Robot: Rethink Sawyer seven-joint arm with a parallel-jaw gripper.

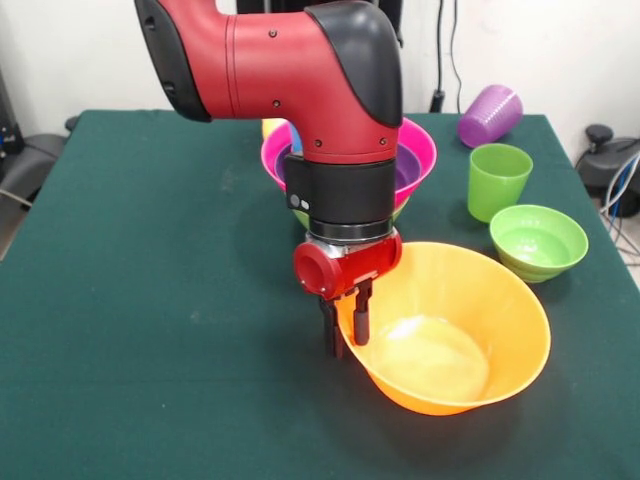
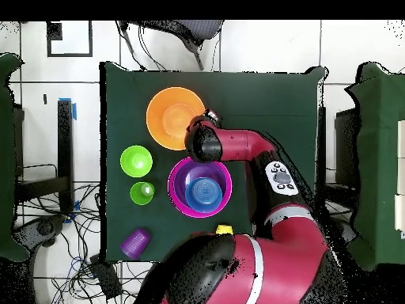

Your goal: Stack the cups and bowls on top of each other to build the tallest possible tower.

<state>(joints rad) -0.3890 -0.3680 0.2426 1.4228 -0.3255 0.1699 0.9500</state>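
Note:
My gripper [image 1: 345,325] stands at the right rim of the large orange bowl [image 1: 450,330], one finger inside and one outside, closed on the rim. The bowl sits tilted on the table; it also shows in the overhead view [image 2: 174,117], with the gripper [image 2: 207,119] at its edge. Behind the arm is the tower: a large pink bowl [image 1: 420,150] holding a purple bowl [image 1: 408,168], with a blue bowl [image 2: 204,192] inside, on a green base bowl [image 1: 400,212]. A green cup [image 1: 497,180] stands upright. A purple cup [image 1: 490,115] lies on its side.
A light green bowl [image 1: 538,240] stands to the left of the orange bowl, by the green cup. A yellow cup [image 1: 272,127] shows partly behind the arm. The green table cover [image 1: 130,300] has open room on the right.

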